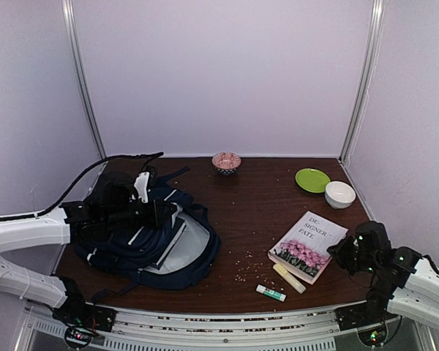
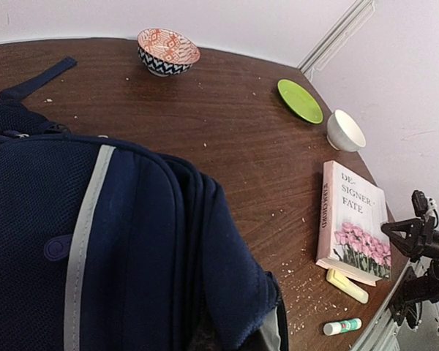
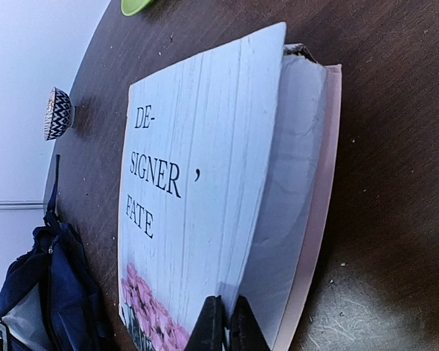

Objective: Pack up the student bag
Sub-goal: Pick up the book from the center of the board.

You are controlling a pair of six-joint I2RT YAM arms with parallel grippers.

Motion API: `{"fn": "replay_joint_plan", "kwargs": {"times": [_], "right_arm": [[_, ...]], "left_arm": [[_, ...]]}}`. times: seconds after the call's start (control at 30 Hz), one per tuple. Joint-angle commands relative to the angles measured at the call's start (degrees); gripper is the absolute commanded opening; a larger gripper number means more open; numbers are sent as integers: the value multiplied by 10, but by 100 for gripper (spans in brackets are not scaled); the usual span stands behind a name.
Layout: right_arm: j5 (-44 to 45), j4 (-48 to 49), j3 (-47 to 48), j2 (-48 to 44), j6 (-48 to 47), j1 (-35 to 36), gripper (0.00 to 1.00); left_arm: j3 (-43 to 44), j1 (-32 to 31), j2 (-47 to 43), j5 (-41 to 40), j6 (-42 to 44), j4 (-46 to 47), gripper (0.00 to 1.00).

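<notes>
Step in hand: judged to be lifting the book [image 1: 308, 238] for loading into the bag [image 1: 143, 238].
Bag: lies at the left of the worktop [image 1: 256, 197], mouth open toward the right, pale lining showing.
Book: lies flat right of centre, well apart from the bag, front cover up.
Right gripper [image 3: 225, 322]: jaws narrowed to a slit at the book's near edge. The cover edge runs into the slit and stands lifted off the pages, so the grip is judged to be on the cover alone.
Left gripper [image 1: 159, 213]: sits at the bag's upper rim. Its fingers are hidden by fabric, so whether it is wide or clamped cannot be told.
Grip advice: a cover-only pinch lets the page block hang and swing. Take cover and pages together before raising.
Lift advice: raise slowly and keep the book level.
Path: carry left across bare worktop, with the highlighter [image 1: 289, 278] and glue stick [image 1: 271, 293] lying just in front of the book.
Entry: present the book spine-first to the lining, parallel to the mouth.
Risk: the mouth may sag unless the rim is held up.
</notes>
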Motion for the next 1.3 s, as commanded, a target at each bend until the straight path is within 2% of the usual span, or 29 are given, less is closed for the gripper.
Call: {"fn": "replay_joint_plan", "kwargs": {"times": [0.0, 0.23, 0.37, 0.53, 0.73, 0.93, 1.13, 1.27], "right_arm": [[12, -57, 36, -22, -22, 1, 0], [-30, -49, 118, -10, -108, 1, 0], [-117, -12, 188, 76, -171, 5, 0], [-189, 70, 247, 154, -202, 49, 0], [-260, 181, 327, 285, -225, 134, 0], [-307, 276, 401, 386, -215, 175, 0], [-373, 298, 487, 502, -200, 204, 0], [-402, 249, 552, 574, -217, 233, 0]], "left_arm": [[21, 8, -1, -35, 11, -6, 0], [55, 8, -38, -54, 35, -48, 0], [91, 8, -69, -74, 73, -100, 0], [116, 8, -105, -101, 109, -150, 0], [117, 7, -143, -108, 133, -162, 0], [104, 8, -191, -101, 161, -168, 0], [99, 8, -229, -99, 182, -179, 0], [101, 8, -238, -108, 182, -187, 0]]}}
